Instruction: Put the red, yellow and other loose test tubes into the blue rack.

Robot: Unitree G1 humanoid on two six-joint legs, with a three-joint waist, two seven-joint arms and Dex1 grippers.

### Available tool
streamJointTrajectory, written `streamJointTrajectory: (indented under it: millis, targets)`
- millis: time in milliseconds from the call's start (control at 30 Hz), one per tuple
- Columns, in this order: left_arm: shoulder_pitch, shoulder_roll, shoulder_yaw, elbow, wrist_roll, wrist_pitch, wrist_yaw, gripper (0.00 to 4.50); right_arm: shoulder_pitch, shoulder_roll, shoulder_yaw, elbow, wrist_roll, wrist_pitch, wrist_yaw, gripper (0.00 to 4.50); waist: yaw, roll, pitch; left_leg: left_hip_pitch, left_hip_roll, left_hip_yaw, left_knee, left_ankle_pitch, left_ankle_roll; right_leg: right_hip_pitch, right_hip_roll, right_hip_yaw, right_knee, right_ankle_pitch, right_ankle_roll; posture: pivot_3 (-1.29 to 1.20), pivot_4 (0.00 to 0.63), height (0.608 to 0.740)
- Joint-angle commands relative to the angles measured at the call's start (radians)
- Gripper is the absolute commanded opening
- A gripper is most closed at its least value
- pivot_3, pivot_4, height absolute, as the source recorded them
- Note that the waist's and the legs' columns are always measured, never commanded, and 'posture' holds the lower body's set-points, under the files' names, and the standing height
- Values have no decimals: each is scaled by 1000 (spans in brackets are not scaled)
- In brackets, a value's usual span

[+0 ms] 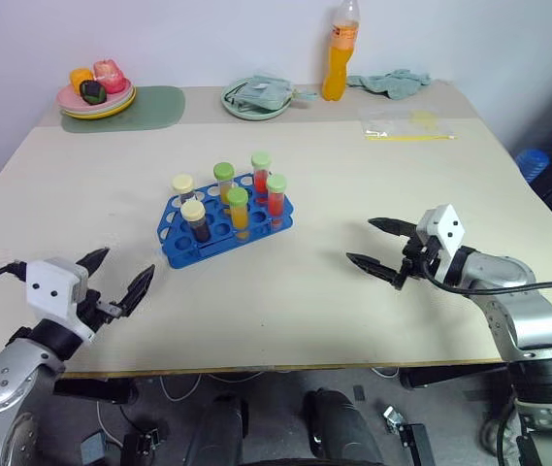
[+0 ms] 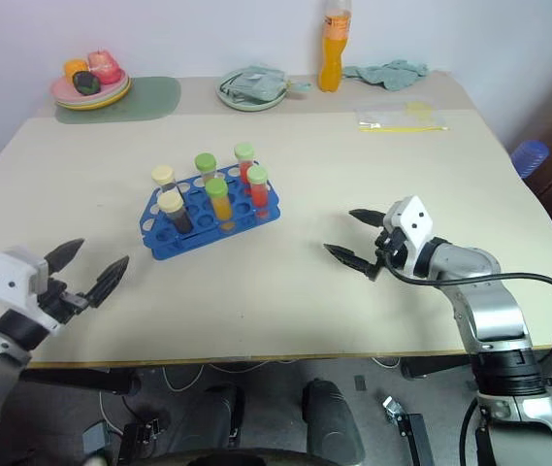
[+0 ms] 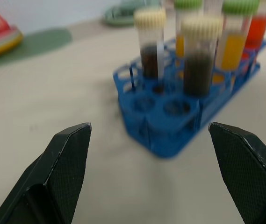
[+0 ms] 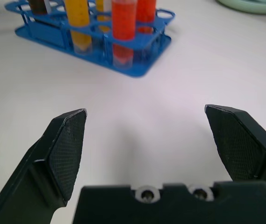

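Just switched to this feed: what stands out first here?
The blue rack at mid-table, with six capped tubes standing upright in it: red, yellow-orange and dark. The left gripper and right gripper hang on either side of it, jaws open and empty. An orange drink bottle stands at the far edge.

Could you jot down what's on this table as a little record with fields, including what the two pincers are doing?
rack: blue, mid-table, six tubes upright in it
tubes: two cream-capped dark, two green-capped yellow-orange, two green-capped red
loose tubes: none seen on the table
left pincer: open, empty, short of the rack
right pincer: open, empty, off to the rack's right
far edge: plate of toy food, orange bottle, cloth
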Motion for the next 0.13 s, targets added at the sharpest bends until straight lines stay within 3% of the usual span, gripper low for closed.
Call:
streamJointTrajectory:
  millis: [33, 133]
  targets:
    - [12, 4, 18, 28, 32, -44, -25, 4138, 20, -19, -28, -28, 7, -12, 5, 4500, 0, 0, 0, 0, 0, 0, 0, 0, 0, 0, 0, 0, 0, 0, 0, 0, 150, 740]
    - [11, -9, 12, 40, 42, -53, -27, 4138, 24, -13, -20, -31, 7, -8, 1, 4500, -1, 0, 0, 0, 0, 0, 0, 0, 0, 0, 0, 0, 0, 0, 0, 0, 150, 740]
